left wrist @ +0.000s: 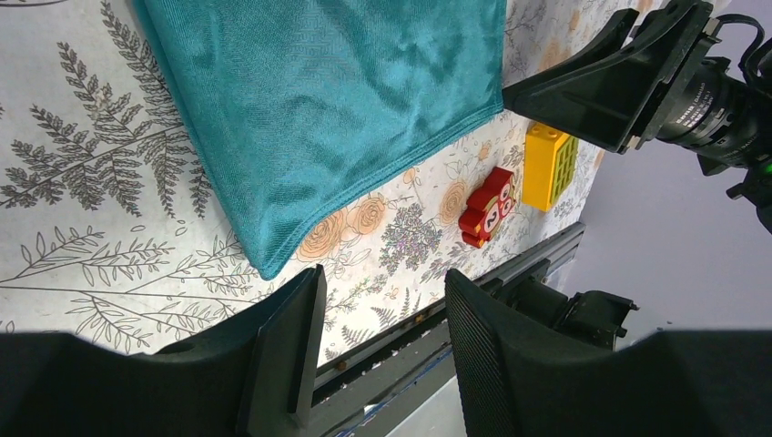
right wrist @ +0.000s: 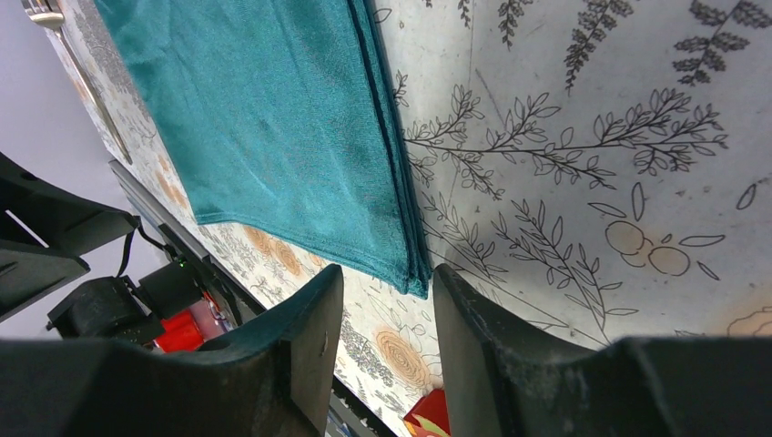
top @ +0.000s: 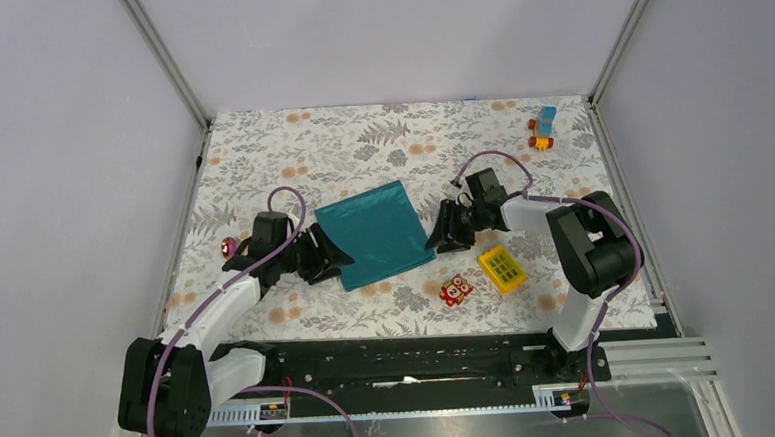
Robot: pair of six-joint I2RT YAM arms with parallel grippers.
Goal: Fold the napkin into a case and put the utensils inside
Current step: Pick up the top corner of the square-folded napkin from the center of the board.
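The teal napkin (top: 374, 234) lies folded in layers as a rough rectangle mid-table, also seen in the wrist views (left wrist: 337, 100) (right wrist: 273, 118). My left gripper (top: 331, 260) (left wrist: 384, 282) hovers just off its near left corner, open, nothing between the jaws. My right gripper (top: 443, 238) (right wrist: 387, 278) is open at the near right corner, with the stacked edges just ahead of its jaws and not pinched. A pink-red rounded object (top: 229, 246) peeks out left of the left arm. A slim metallic utensil (right wrist: 44, 13) shows beyond the napkin.
A red owl toy (top: 455, 290) (left wrist: 487, 205) and a yellow gridded block (top: 502, 269) (left wrist: 549, 164) sit near the front, right of the napkin. A small blue-and-orange toy (top: 544, 128) stands at the back right. The black front rail (top: 401, 353) borders the floral mat.
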